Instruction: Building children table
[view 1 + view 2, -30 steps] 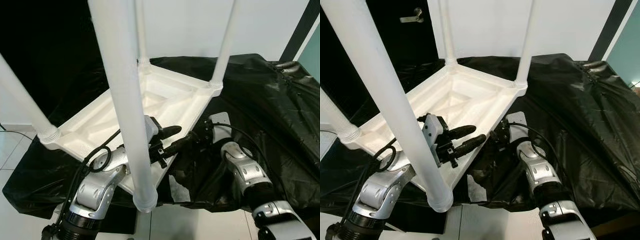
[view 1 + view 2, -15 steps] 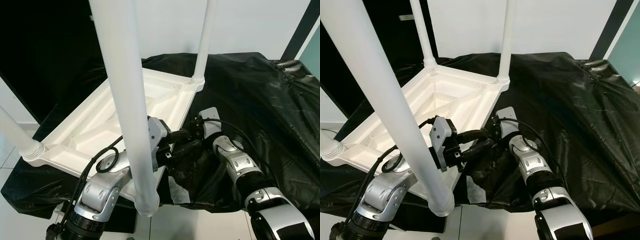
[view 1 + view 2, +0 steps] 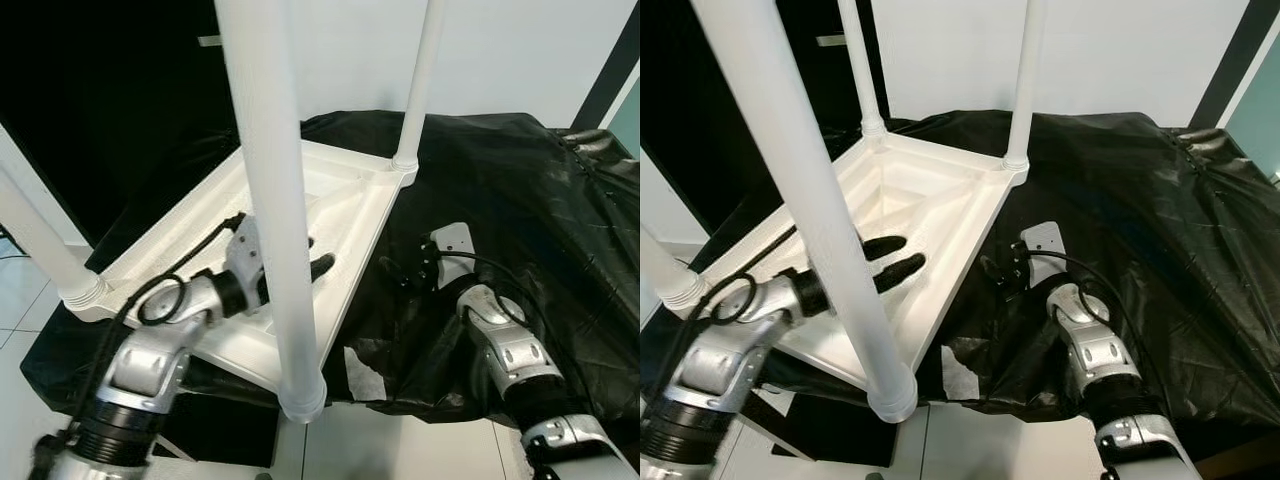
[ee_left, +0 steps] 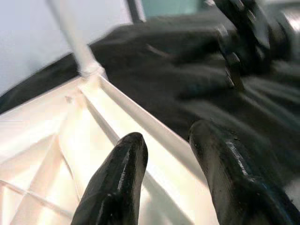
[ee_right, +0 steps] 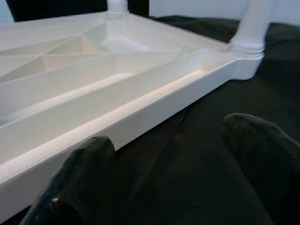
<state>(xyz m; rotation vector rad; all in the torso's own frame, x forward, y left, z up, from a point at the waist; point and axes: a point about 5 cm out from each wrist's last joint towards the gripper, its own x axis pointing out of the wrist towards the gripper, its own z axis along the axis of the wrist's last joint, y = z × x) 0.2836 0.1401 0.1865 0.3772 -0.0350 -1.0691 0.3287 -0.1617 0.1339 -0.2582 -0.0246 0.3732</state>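
Note:
A white children's table (image 3: 365, 215) lies upside down on a surface covered in black sheeting, its ribbed underside facing up. Its legs stand upward: a thick near leg (image 3: 272, 190), a far right leg (image 3: 425, 80), a far left leg (image 3: 860, 60) and a left leg (image 3: 35, 245). My left gripper (image 3: 905, 255) hovers open over the underside near the table's right rim, partly behind the near leg, holding nothing (image 4: 168, 154). My right gripper (image 3: 998, 272) rests low over the black sheet just right of that rim, open and empty (image 5: 173, 187).
Black plastic sheeting (image 3: 520, 190) drapes the whole surface and hangs over its front edge. A white scrap (image 3: 365, 372) lies near that edge. A dark door with a handle (image 3: 830, 40) stands at the back left, beside a white wall (image 3: 520, 50).
My left gripper has drawn back from the table's right rim, where it was close to the right gripper, to above the ribbed underside. The head view has shifted a little.

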